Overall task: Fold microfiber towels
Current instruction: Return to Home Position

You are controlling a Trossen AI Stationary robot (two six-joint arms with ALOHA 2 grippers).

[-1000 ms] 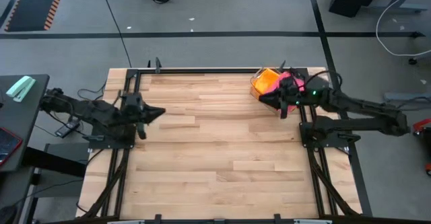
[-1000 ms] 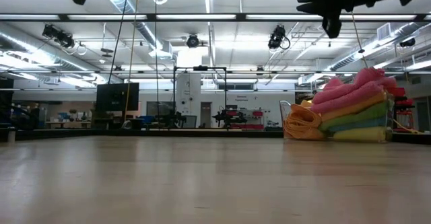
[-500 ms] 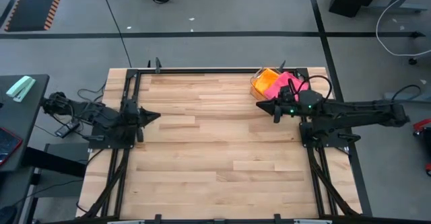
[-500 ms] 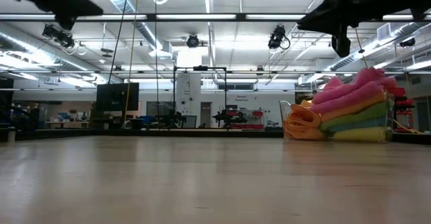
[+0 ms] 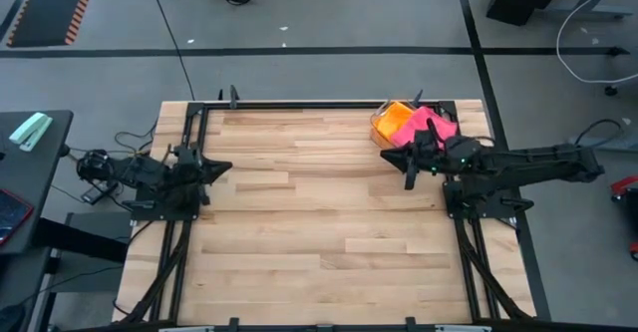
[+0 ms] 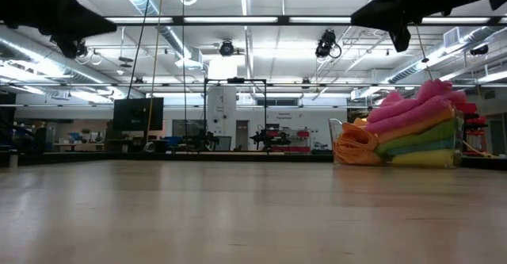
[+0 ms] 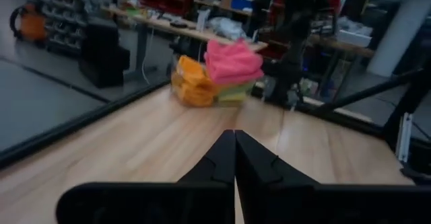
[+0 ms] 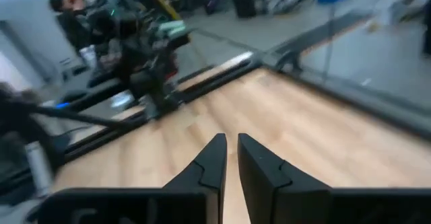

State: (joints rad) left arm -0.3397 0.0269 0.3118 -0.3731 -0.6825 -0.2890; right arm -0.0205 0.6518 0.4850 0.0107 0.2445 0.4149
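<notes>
The microfiber towels lie folded in a stack at the table's far right corner, pink on top, orange, green and yellow beneath. The left wrist view also shows the stack. My right gripper hovers level just in front of the stack and points toward the table's left. Its fingers stand a narrow slit apart with nothing between them. My left gripper hangs shut and level at the table's left edge, above the wood, and points toward the stack.
Bare wood fills the table's middle and near part. Black frame rails run along the edges, and both arm bases stand at the sides. A side table with a green object stands off the left edge.
My left gripper has drawn back toward the table's left edge and sunk lower, still level. My right gripper has come a little off the stack toward the near edge, sinking slightly and swinging to point across the table. The stack has stayed put.
</notes>
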